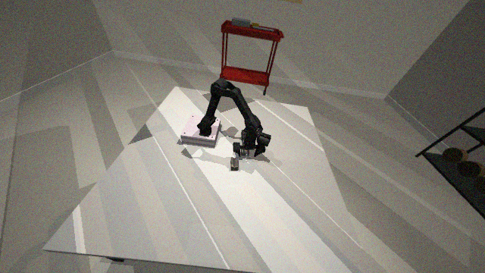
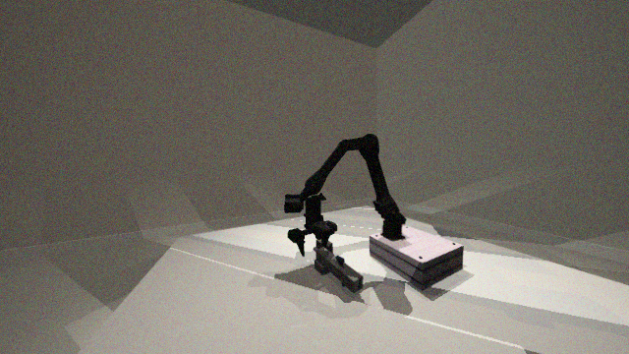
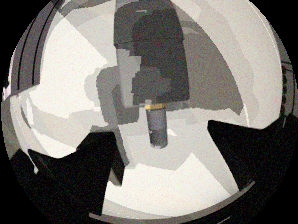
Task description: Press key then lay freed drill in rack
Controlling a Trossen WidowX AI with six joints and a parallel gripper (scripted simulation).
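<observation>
Claw [image 2: 311, 245] spread wide, empty, directly above the drill [image 3: 156, 125]; drill's long axis runs along the fixture [image 2: 339, 269].

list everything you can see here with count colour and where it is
long fixture: one, dark grey, on the table under the gripper
cylindrical part: one, grey with a thin yellow band, at the fixture's end in the wrist view
table: one, pale
cart: one, red, by the far wall
items on the cart's top: small, too blurred to name
shelf: one, black, far right, holding round brown things
base plate: one, pinkish white
arm: one, black
gripper: one, black, open, empty
</observation>
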